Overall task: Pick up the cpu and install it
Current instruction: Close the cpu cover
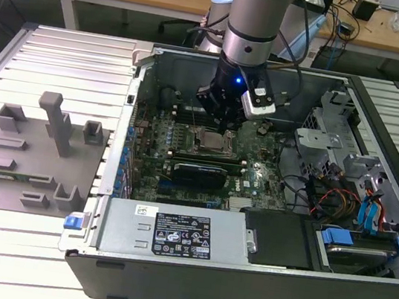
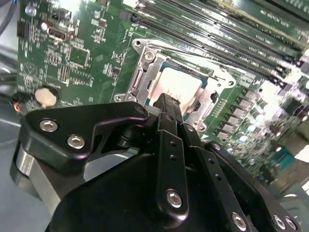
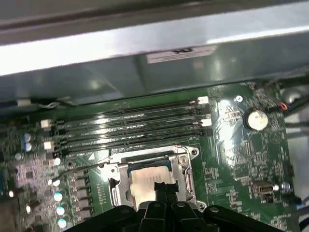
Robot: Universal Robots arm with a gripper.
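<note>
The cpu (image 1: 213, 142) lies flat inside the silver socket frame (image 1: 198, 148) on the green motherboard, in the middle of the open computer case. Its silver-white top shows in both wrist views (image 2: 179, 86) (image 3: 144, 182), framed by the metal socket bracket (image 2: 145, 63) (image 3: 186, 162). My gripper (image 1: 222, 126) hangs straight over the socket, its black fingertips (image 3: 164, 187) (image 2: 166, 102) together just above the chip's near edge. The fingers look shut with nothing between them. Whether they touch the chip I cannot tell.
Memory slots (image 3: 130, 125) run beside the socket, and a coin battery (image 3: 256, 118) sits on the board. The case holds a power supply (image 1: 179, 233), a black card (image 1: 199, 174) and a drive cage (image 1: 320, 145). A grey fixture with posts (image 1: 32, 162) stands at the exterior view's left.
</note>
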